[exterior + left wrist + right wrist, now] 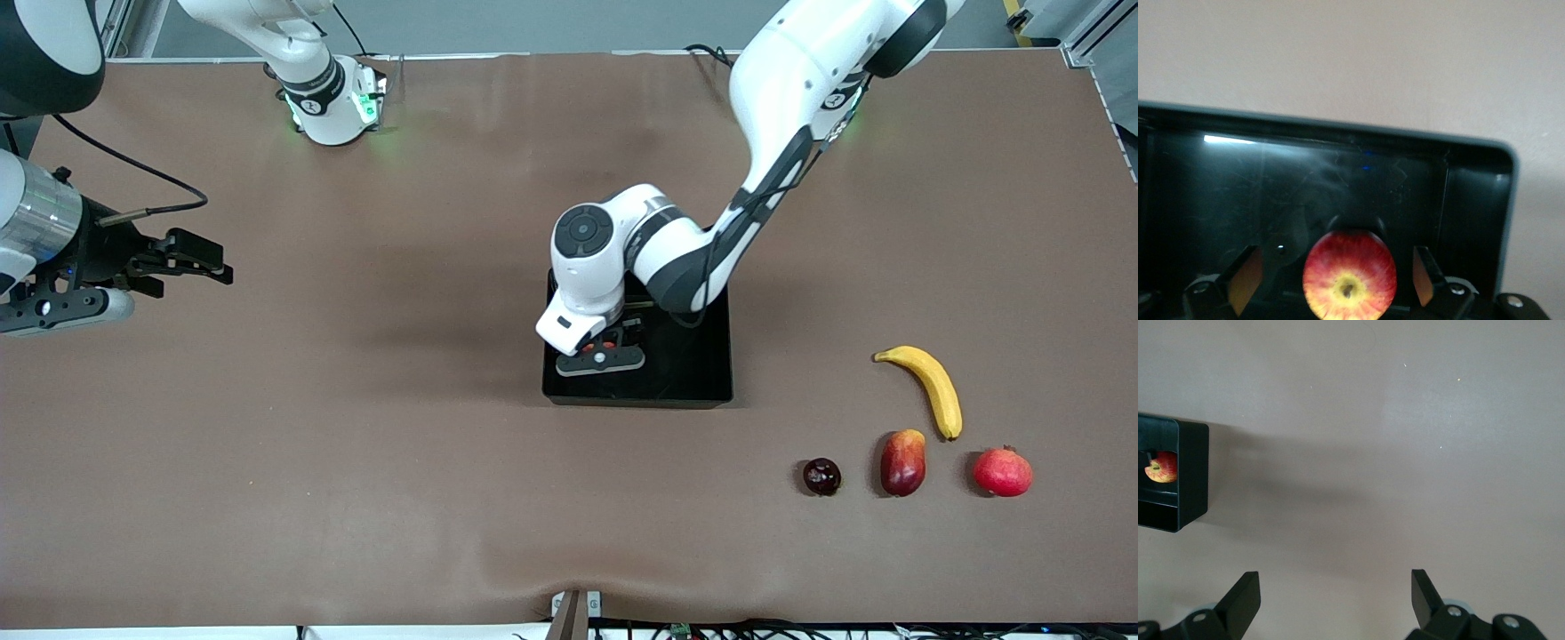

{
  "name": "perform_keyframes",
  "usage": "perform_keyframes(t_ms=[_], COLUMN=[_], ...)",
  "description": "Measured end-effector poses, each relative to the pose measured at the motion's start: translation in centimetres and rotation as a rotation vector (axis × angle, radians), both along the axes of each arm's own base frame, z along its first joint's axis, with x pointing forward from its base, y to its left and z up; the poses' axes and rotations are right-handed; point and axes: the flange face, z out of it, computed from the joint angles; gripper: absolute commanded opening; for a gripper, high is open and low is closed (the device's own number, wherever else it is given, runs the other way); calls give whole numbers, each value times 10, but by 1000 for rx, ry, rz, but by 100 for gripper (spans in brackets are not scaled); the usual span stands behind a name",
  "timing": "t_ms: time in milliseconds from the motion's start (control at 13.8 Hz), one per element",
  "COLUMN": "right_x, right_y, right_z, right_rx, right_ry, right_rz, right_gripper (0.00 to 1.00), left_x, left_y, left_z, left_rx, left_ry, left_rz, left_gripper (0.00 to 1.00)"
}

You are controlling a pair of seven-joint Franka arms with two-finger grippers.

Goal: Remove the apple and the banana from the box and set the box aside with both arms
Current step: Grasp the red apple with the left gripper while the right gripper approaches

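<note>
The glossy black box (702, 373) sits mid-table. My left gripper (601, 356) is coming down over it, at the end toward the right arm. In the left wrist view the small red apple (1349, 283) with a yellowish centre lies on the box floor (1218, 200) below the fingers of the left gripper (1335, 261). The gripper is open, not yet around the apple. The yellow banana (929, 387) lies on the table toward the left arm's end. My right gripper (222, 265) waits open over bare table at the right arm's end, holding nothing (1333, 580).
A dark round fruit (821, 476), a dark-red mango (902, 462) and a pomegranate (1002, 472) lie in a row nearer the front camera than the banana. The right wrist view shows the box (1191, 473) and apple (1163, 468) at a distance.
</note>
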Motion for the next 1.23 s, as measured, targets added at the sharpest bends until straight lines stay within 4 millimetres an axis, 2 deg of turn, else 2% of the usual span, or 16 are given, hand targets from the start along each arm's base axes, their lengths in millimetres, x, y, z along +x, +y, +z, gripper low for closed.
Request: perform_keyframes(t_ms=[145, 362, 940, 1013, 1085, 1230], right_x=[0, 0, 1, 1, 1, 1], right_y=[1, 4, 6, 9, 11, 12], right_z=[0, 0, -1, -1, -1, -3], right_rx=[0, 1, -4, -12, -19, -23], right_ry=[0, 0, -12, -17, -22, -20], right_rz=[1, 7, 27, 33, 38, 41], right_gripper=[100, 100, 100, 100, 100, 100], left_x=[2, 3, -4, -5, -6, -8], left_y=[3, 3, 6, 6, 7, 9], left_z=[-20, -38, -56, -58, -60, -68], left_rx=[4, -6, 13, 15, 18, 27], left_ry=[14, 21, 46, 49, 53, 64], left_rz=[-2, -4, -8, -9, -10, -10], left_gripper=[100, 100, 100, 97, 84, 51])
